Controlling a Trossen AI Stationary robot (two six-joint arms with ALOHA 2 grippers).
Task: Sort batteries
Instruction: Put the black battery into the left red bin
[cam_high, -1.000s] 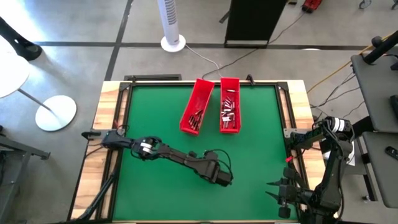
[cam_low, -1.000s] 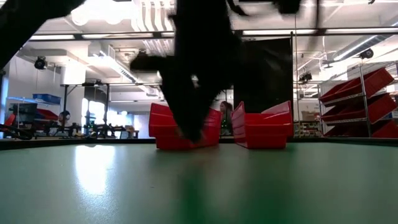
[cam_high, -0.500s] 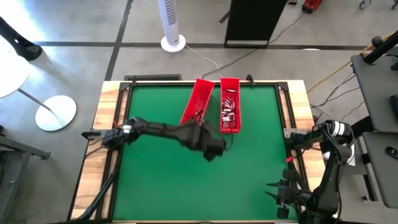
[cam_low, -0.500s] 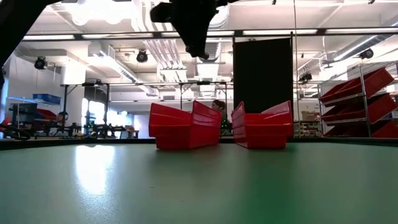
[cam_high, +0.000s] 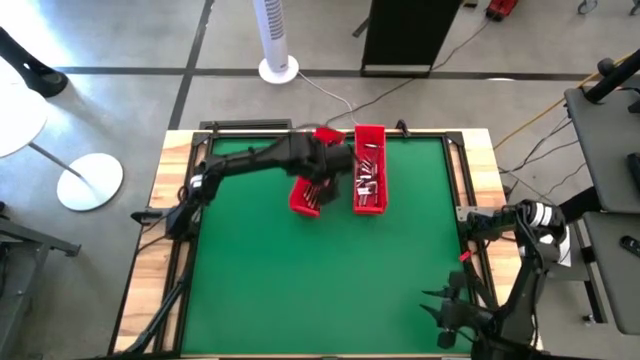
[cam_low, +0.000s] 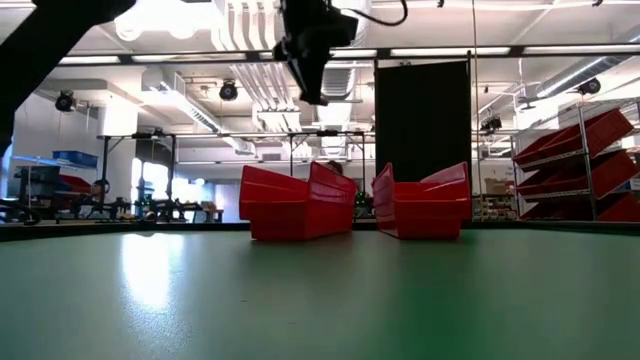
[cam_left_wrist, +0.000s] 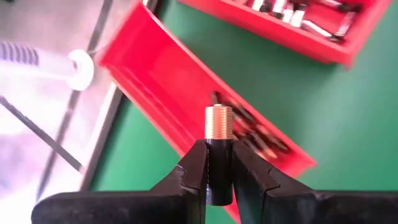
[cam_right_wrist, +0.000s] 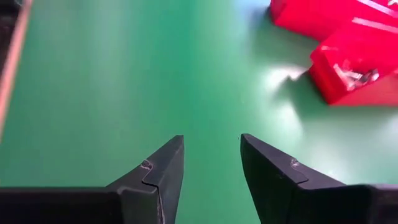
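Above the left red tray (cam_high: 312, 178), the left arm reaches across the green table (cam_high: 300, 290) and hides most of that tray's far half in the high view; its near end, with a cluster of dark batteries (cam_high: 313, 192), and a bit of its far end show past the arm. From the low view the left gripper (cam_low: 308, 88) hangs high over the trays as a dark silhouette, and its fingers cannot be made out there. The left wrist view settles it: the left gripper (cam_left_wrist: 218, 163) is pinched tight on one battery (cam_left_wrist: 217, 148), a dark cylinder with a copper-coloured end standing up between the two fingers, directly over the left tray and the dark batteries (cam_left_wrist: 252, 130) lying along its floor.

Just beside it, the right red tray (cam_high: 369, 168) lies straight, with many silvery batteries (cam_high: 368, 178) scattered along its length; single pieces are too small to count. In the left wrist view this tray is cut off at the edge.

At the near right corner of the table waits the right gripper (cam_right_wrist: 210, 160), its fingers parted, nothing between them.
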